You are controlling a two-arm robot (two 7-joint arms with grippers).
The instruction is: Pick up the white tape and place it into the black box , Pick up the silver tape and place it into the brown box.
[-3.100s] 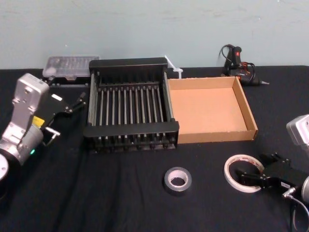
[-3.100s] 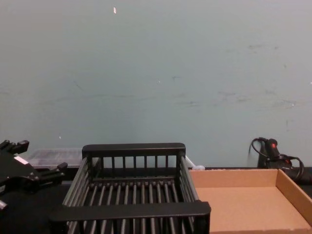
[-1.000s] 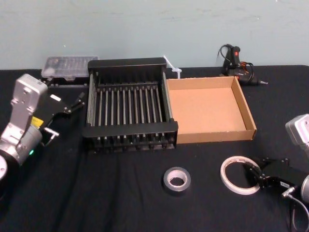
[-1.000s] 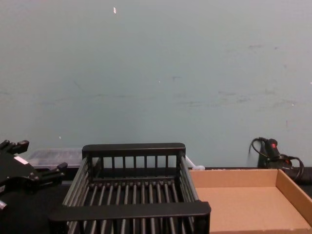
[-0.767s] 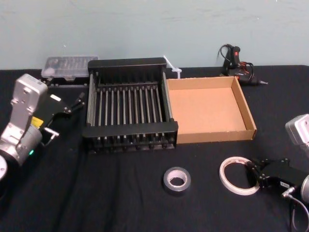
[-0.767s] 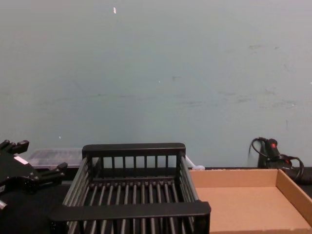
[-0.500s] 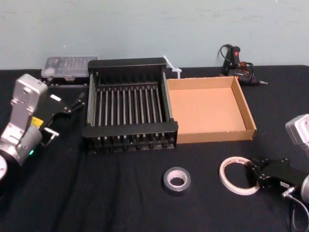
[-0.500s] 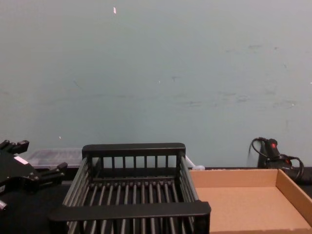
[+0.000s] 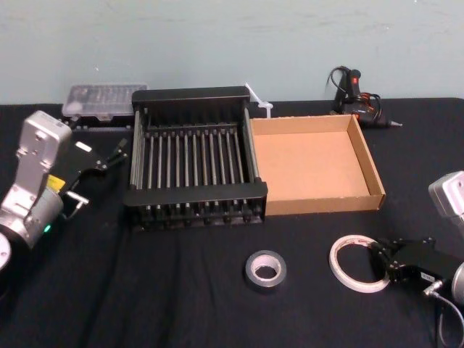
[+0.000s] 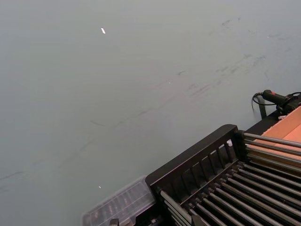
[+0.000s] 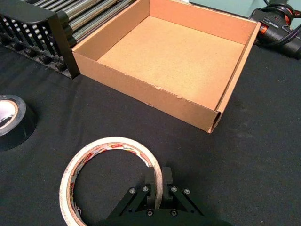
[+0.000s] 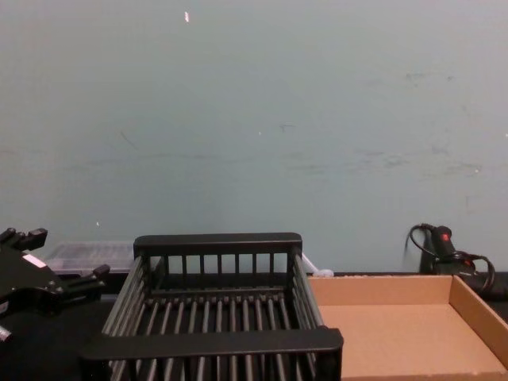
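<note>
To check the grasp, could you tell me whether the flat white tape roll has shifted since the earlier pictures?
Yes, slightly: the flat white tape roll slid left, toward the grey-silver tape roll, as the right gripper closed on its rim.

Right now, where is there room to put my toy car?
Bare cloth lies between the black box and the silver tape, and left of that tape. The brown box is empty. It's crowded where the right end effector pinches the white tape.
</note>
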